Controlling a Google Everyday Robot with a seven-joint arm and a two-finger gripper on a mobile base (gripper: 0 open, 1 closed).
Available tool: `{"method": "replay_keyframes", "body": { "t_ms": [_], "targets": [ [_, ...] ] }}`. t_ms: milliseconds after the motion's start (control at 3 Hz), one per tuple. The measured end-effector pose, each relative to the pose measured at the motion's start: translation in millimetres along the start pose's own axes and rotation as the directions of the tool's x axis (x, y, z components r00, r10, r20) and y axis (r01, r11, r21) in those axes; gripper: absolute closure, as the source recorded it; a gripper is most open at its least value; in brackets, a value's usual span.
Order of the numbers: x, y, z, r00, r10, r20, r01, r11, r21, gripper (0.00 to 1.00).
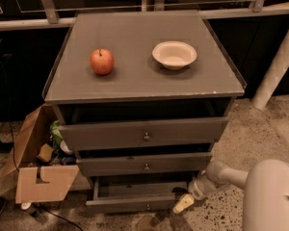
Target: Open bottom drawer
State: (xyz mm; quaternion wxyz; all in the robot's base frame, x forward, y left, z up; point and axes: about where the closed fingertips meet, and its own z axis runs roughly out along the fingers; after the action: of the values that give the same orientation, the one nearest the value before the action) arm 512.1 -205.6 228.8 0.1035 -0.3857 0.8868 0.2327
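The bottom drawer is the lowest and narrowest grey-brown front of the cabinet, with a small brass knob. It stands pulled out, its inside showing dark behind the front. My gripper hangs low at the drawer's right front corner, just above the floor, on the white arm coming from the lower right.
The middle drawer and top drawer stand slightly out. On the cabinet top sit a red apple and a white bowl. An open cardboard box with clutter lies on the floor at left. A white post stands at right.
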Motion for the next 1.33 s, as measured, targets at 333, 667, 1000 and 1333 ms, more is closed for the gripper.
{"method": "replay_keyframes", "body": {
  "t_ms": [333,667,1000,1333],
  "targets": [
    [-23,-4,-19,0.998,-0.024,0.051,0.023,0.9994,0.025,0.0],
    [-12,-6,0,1.0,-0.009,0.025,0.009,0.9999,-0.014,0.0],
    [6,-7,34,0.999,0.007,-0.032,-0.009,0.9981,-0.061,0.0],
    [20,-5,46,0.998,0.025,-0.061,-0.03,0.9959,-0.085,0.0]
  ]
}}
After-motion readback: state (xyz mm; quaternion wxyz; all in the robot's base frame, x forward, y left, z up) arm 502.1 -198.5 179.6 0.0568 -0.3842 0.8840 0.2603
